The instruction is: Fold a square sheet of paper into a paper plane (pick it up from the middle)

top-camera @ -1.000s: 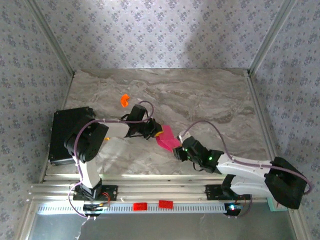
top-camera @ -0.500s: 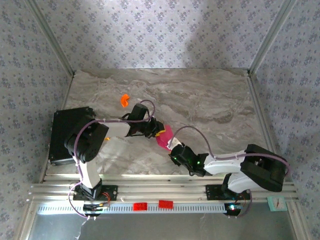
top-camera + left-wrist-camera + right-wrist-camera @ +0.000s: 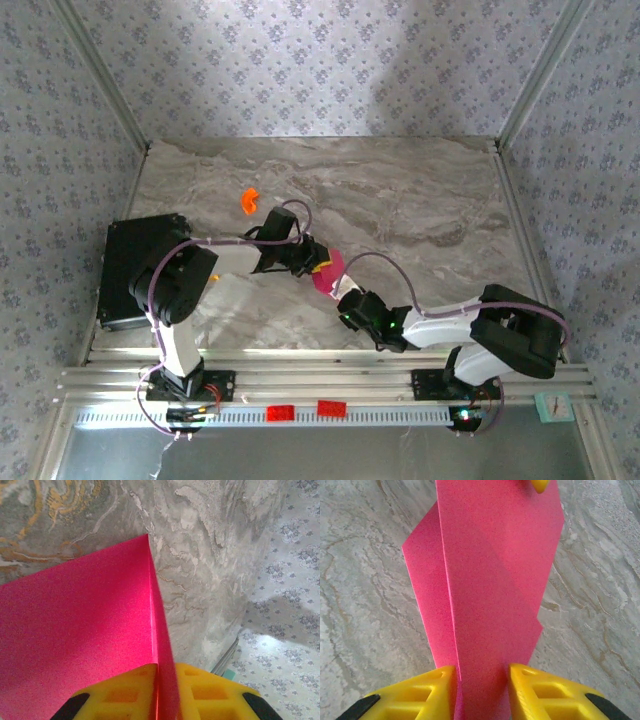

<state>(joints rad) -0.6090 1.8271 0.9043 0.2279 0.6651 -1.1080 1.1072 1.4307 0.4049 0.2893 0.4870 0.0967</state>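
In the top view, a thin magenta-pink sheet of paper, already partly folded, sits just below the middle of the frame, above the grey marbled counter. The two arms meet at it, one from the left and one from the lower right.

In the left wrist view, the left arm's fingers, yellow and at the bottom edge, are slightly apart, with the paper between them. A sharp crease runs up from the fingers to a corner near the top centre.

In the right wrist view, the right arm's fingers stand a little apart at the bottom of the frame, with the lower end of the paper between them. Whether they press on it cannot be told. The paper rises to the top edge, with a narrower flap showing on its left.

A small orange plastic piece lies on the counter to the upper left of the paper, well apart from it.
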